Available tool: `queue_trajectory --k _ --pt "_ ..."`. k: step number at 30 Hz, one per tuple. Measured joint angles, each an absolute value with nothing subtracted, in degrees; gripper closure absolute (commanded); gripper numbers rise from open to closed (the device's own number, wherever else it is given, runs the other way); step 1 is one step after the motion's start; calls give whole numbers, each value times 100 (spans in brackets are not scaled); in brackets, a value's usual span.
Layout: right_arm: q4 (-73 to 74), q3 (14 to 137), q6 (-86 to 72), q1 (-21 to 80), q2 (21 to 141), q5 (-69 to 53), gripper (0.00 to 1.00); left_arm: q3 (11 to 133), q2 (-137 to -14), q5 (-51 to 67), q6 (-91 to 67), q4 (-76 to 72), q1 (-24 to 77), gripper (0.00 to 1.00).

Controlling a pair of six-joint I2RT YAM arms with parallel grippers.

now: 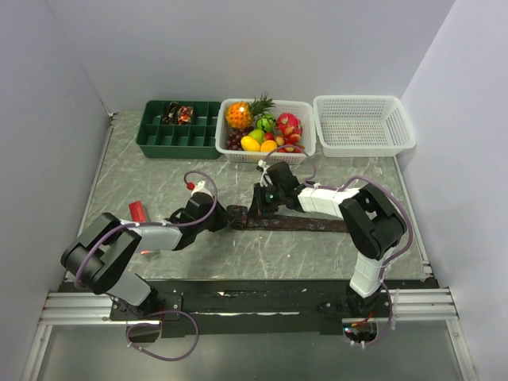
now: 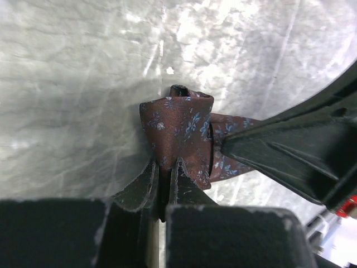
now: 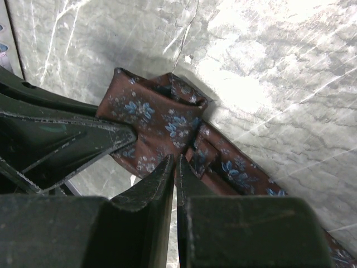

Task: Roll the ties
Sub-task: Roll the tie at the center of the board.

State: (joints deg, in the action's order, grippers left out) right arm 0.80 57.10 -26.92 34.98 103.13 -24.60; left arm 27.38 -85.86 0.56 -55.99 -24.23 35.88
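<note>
A dark brown tie [image 1: 302,224] with small blue flowers lies flat across the middle of the table, running right from a folded-over end [image 1: 238,216]. My left gripper [image 1: 225,220] is shut on that folded end, seen close in the left wrist view [image 2: 177,125]. My right gripper [image 1: 255,213] is shut on the same fold from the other side, shown in the right wrist view [image 3: 162,120]. A rolled tie [image 1: 177,115] sits in the green compartment tray [image 1: 151,136] at the back left.
A white basket of toy fruit [image 1: 266,127] and an empty white basket [image 1: 363,123] stand at the back. A small red object [image 1: 138,211] lies under my left forearm. Walls close in on both sides.
</note>
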Motion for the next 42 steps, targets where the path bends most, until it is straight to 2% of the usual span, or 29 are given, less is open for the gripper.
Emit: queue_trajectory --k 12,18,21,24,25,28,42 --pt "51 5752 -2720 3548 10495 -2447 87 3312 -8431 -519 -5081 -1273 3806 99" --pt "27 5937 -2768 3660 10713 -2403 88 3411 -8414 -751 -4995 -1076 3972 94" --pt "16 6018 -2786 3701 10820 -2399 88 3500 -8414 -886 -4917 -926 4049 89" --pt "27 6095 -2788 3717 10884 -2399 88 3599 -8414 -1028 -4851 -805 4141 80" --pt "30 6117 -2788 3723 10897 -2397 88 3638 -8412 -1068 -4821 -768 4169 74" --pt "30 6132 -2786 3736 10903 -2375 88 3782 -8412 -1184 -4735 -617 4281 67" --pt "-104 6134 -2923 3763 10923 -2495 88 3988 -8368 -1216 -4720 -668 4504 62"
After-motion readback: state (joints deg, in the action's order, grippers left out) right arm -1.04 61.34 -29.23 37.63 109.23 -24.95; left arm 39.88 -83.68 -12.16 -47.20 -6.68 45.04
